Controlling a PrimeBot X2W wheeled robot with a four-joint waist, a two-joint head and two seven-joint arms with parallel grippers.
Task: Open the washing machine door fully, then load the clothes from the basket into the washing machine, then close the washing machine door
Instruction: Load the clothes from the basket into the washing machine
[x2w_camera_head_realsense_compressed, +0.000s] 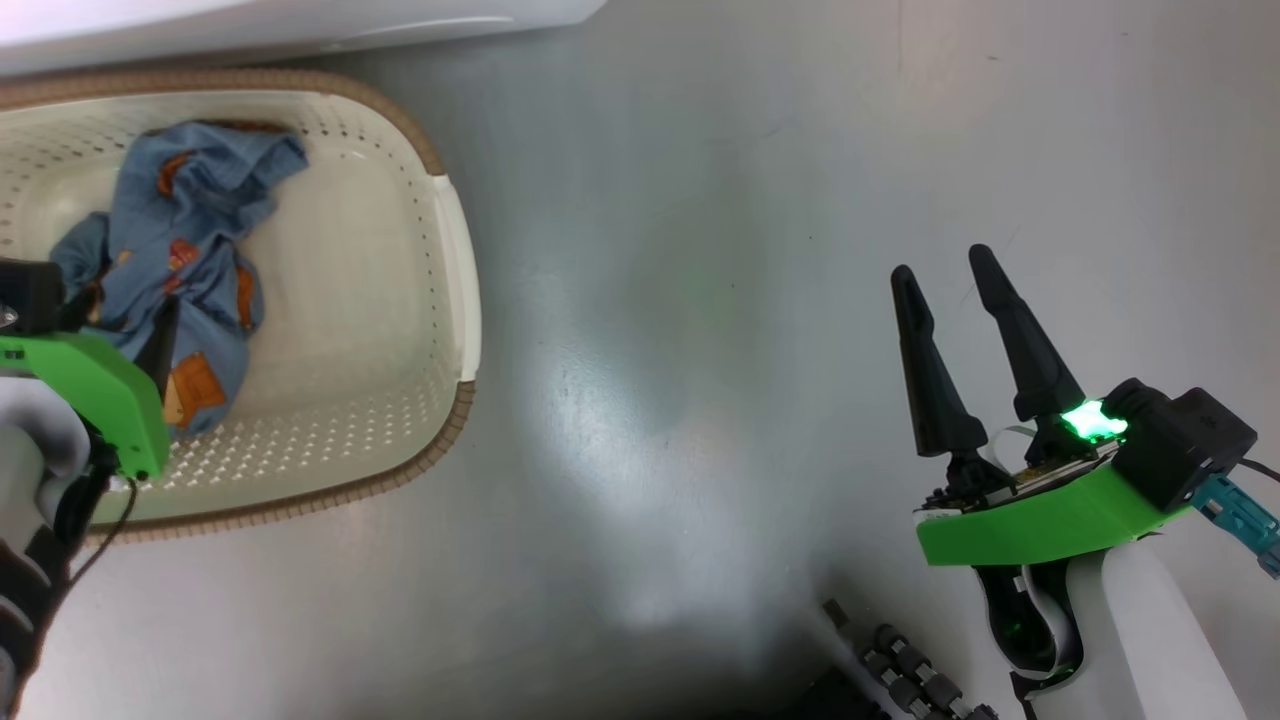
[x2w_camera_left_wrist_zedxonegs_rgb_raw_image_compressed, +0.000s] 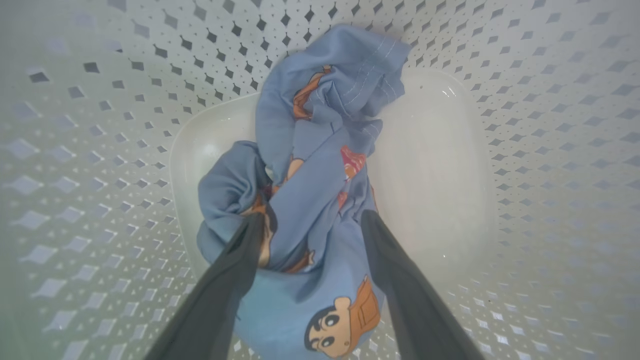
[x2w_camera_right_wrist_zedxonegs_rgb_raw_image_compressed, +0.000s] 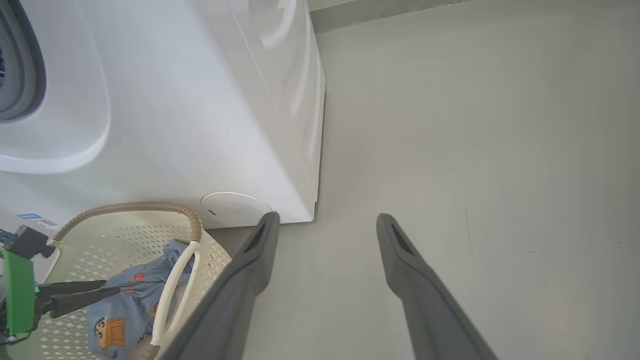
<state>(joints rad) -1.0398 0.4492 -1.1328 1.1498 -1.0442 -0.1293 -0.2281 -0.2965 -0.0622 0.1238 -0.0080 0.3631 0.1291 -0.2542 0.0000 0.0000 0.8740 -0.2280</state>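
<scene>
Left gripper (x2w_camera_left_wrist_zedxonegs_rgb_raw_image_compressed: 312, 220), spread wide astride blue garment (x2w_camera_left_wrist_zedxonegs_rgb_raw_image_compressed: 325, 100) in basket (x2w_camera_left_wrist_zedxonegs_rgb_raw_image_compressed: 100, 150): only a loose fold may be caught, then dropped.

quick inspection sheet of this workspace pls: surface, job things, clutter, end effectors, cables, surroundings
surface: grey floor, glossy, with glare
job's things: light blue garment crumpled inside the basket; washing machine right behind the basket
clutter: dark ribbed object at the head view's bottom edge, cannot tell what
end effectors: left end effector open, down in the basket, fingers astride the garment; right end effector open over the floor, holding nothing
cables: thin black cable by the left arm
surroundings: wall base beyond the machine
</scene>
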